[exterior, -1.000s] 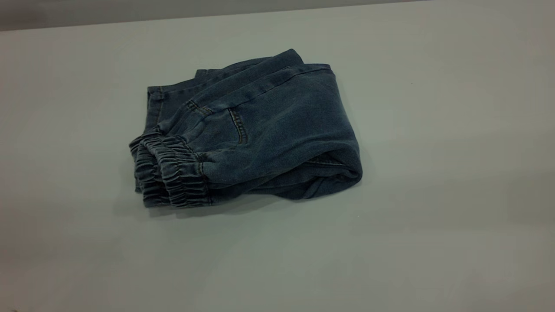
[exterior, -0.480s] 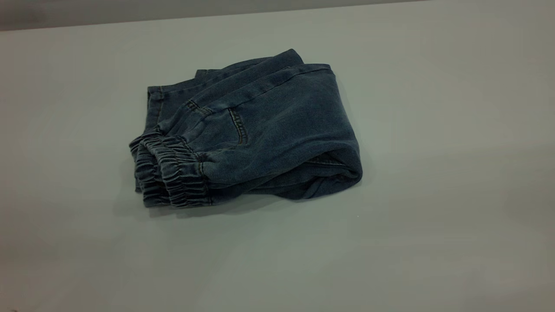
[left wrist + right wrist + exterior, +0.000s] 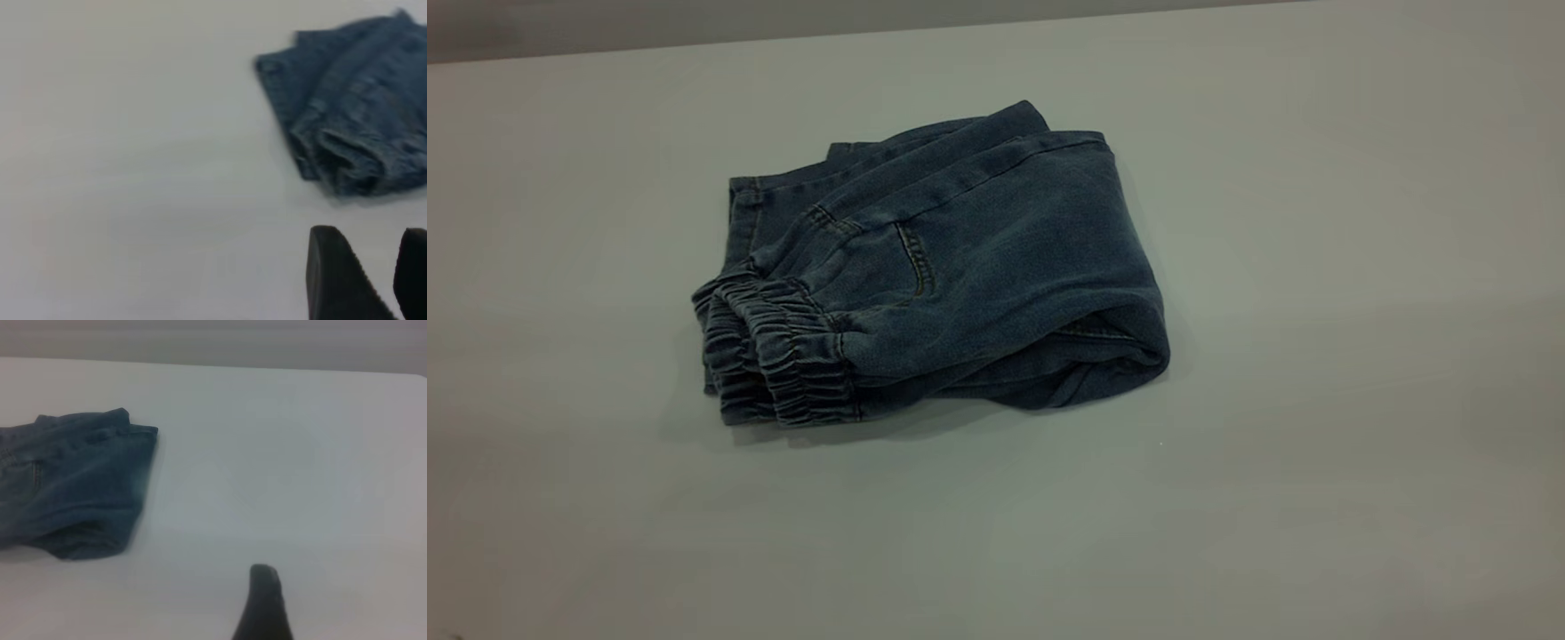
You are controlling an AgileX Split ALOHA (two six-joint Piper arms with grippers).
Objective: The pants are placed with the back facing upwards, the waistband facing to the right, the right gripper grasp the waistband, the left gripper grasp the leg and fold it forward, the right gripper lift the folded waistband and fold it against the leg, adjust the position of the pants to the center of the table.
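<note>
We see nothing shifted since a second ago: the pants lie in the same folded bundle on the table, a little left of the middle in the exterior view, with no arm over them. The ruched waistband sits doubled at the bundle's near left corner, and a pocket seam with tan stitching runs across the top layer. The rounded fold faces right. The legs are plain denim and partly show at the back left of the bundle; we cannot make out any picture or number on them, and no label or writing can be read anywhere.

In the left wrist view, the left gripper hangs over bare table just short of the waistband end, its two ribbed fingers spread apart and empty, both cut off by the picture edge. In the right wrist view only one slim finger of the right gripper shows, well apart from the folded edge, so we cannot tell whether it is released or clenched.
</note>
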